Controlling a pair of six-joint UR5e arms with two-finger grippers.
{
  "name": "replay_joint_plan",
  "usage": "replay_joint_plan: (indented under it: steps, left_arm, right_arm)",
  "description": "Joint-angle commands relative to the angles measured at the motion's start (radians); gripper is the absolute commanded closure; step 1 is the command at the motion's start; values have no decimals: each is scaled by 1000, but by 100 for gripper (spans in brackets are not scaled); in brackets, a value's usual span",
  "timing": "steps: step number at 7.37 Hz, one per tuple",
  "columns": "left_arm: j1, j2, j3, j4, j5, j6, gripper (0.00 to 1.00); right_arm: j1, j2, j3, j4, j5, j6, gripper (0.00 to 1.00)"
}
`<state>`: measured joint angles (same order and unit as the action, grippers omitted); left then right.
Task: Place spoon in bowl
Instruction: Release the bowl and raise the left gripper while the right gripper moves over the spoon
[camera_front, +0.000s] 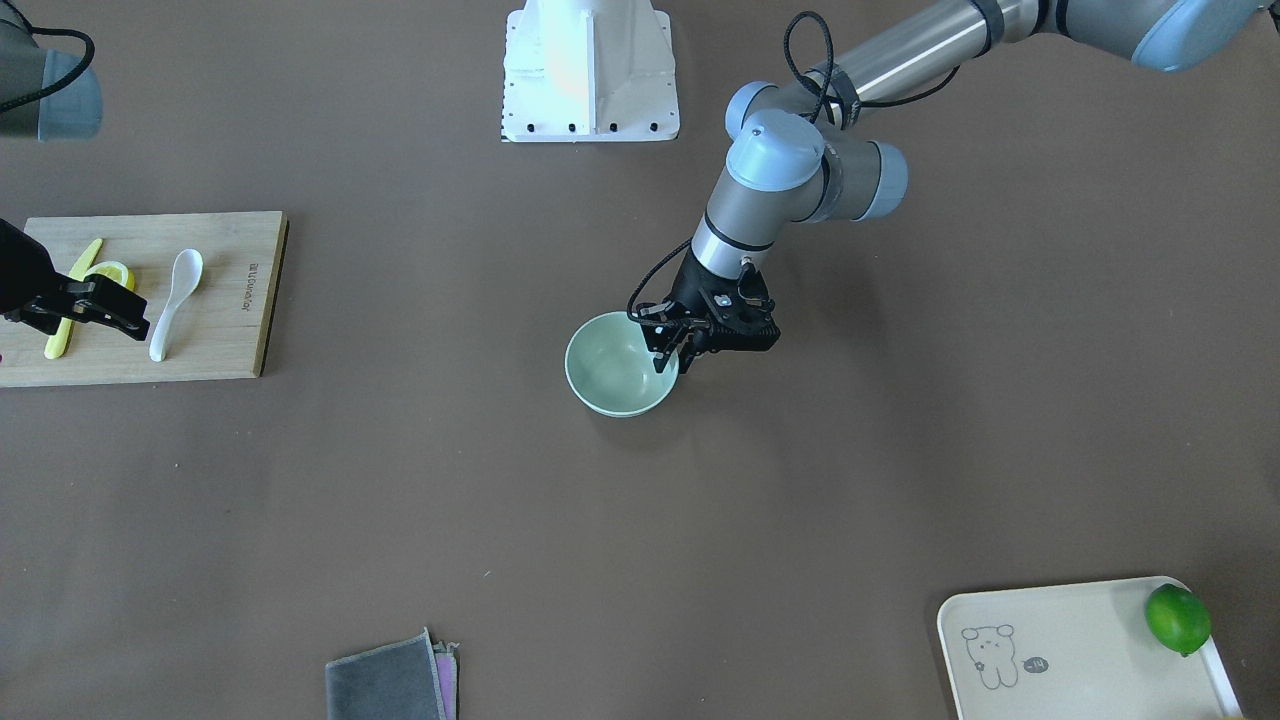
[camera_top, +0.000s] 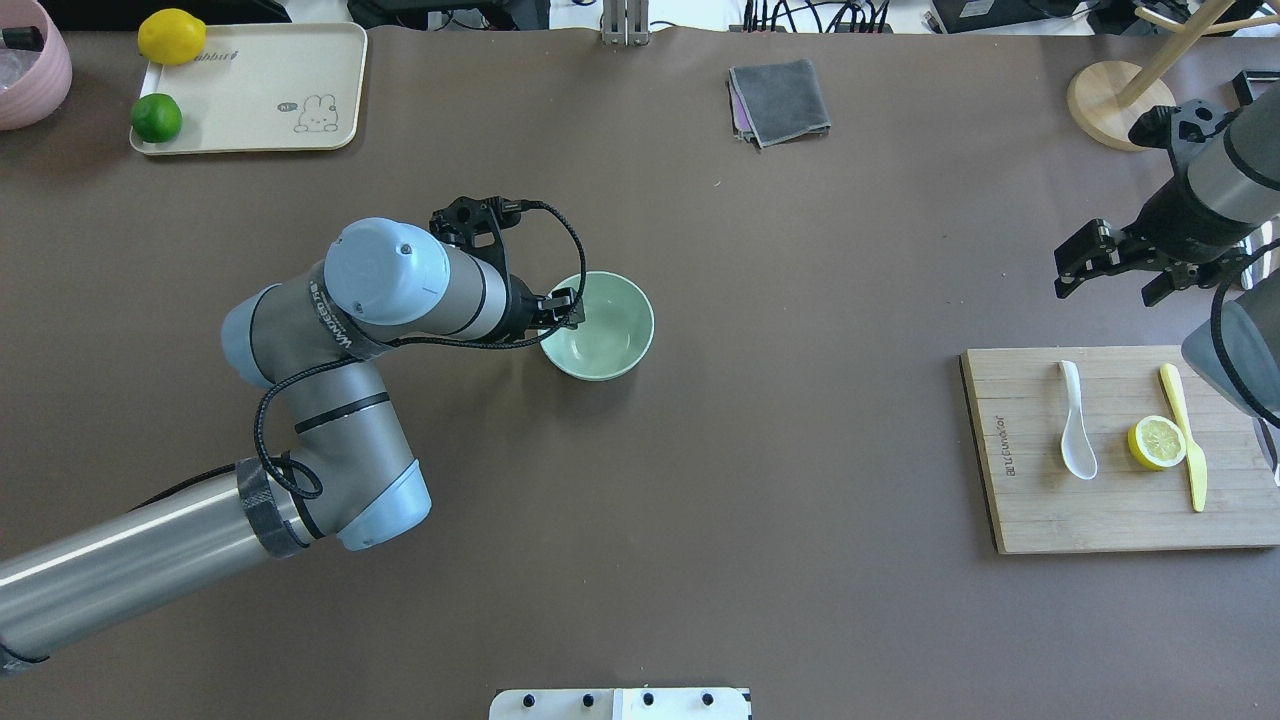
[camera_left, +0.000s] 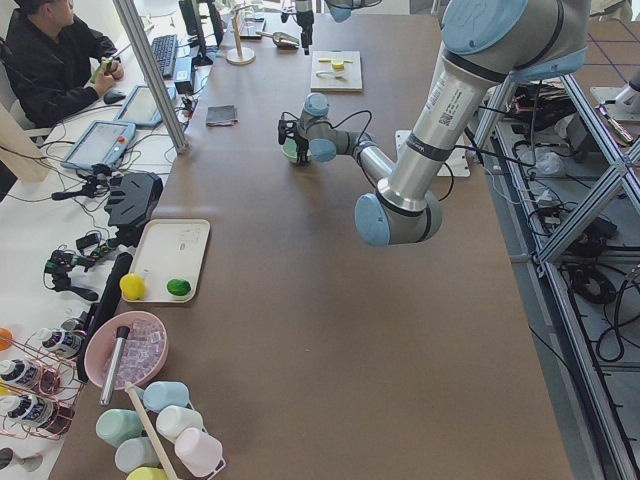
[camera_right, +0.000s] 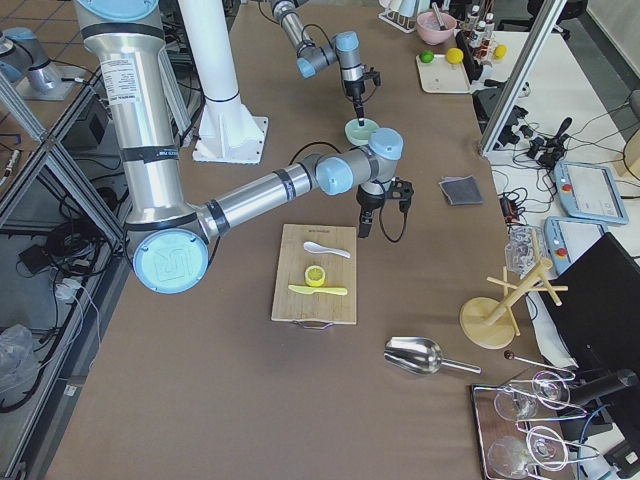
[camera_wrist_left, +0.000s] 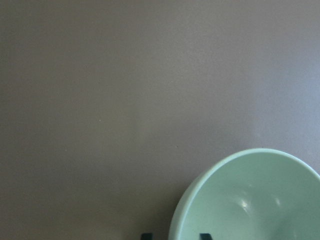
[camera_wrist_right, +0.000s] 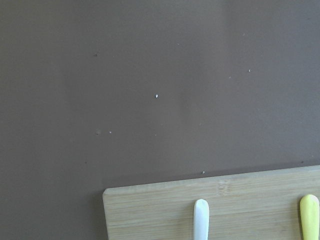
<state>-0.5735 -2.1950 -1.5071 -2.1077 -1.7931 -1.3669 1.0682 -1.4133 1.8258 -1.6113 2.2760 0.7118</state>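
The white spoon (camera_front: 172, 300) lies on the wooden cutting board (camera_front: 230, 340), scoop toward the robot; it also shows in the overhead view (camera_top: 1075, 425), and its handle tip shows in the right wrist view (camera_wrist_right: 201, 220). The mint-green bowl (camera_front: 615, 375) stands empty mid-table (camera_top: 605, 330). My left gripper (camera_front: 675, 358) is at the bowl's rim, one finger inside and one outside, slightly apart from the wall in the left wrist view (camera_wrist_left: 250, 200). My right gripper (camera_top: 1105, 290) is wide open and empty, raised near the board's far edge, apart from the spoon.
A yellow knife (camera_top: 1185, 440) and a lemon half (camera_top: 1157, 442) lie on the board beside the spoon. A folded grey cloth (camera_top: 780, 100), a tray (camera_top: 270, 90) with a lemon and a lime, and a wooden stand (camera_top: 1110, 95) are at the far edge.
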Motion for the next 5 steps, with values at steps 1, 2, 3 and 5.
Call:
replay_joint_plan:
  steps: [1,2,3,5]
  left_arm:
    - [-67,3,-33,43,-58,66,2]
    - [-92,8,-35,44,-67,106,2]
    - [-123,9,-35,45,-66,135,2]
    - [-141,9,-33,45,-65,137,2]
  right_arm:
    - [-28,-1,-43,-1,-24,2,0]
    - [-37,-1,-62,-1,-33,2,0]
    - [-51,-3,-77,-1,-47,2,0]
    - [-91,-13,-76,1,-49,52,0]
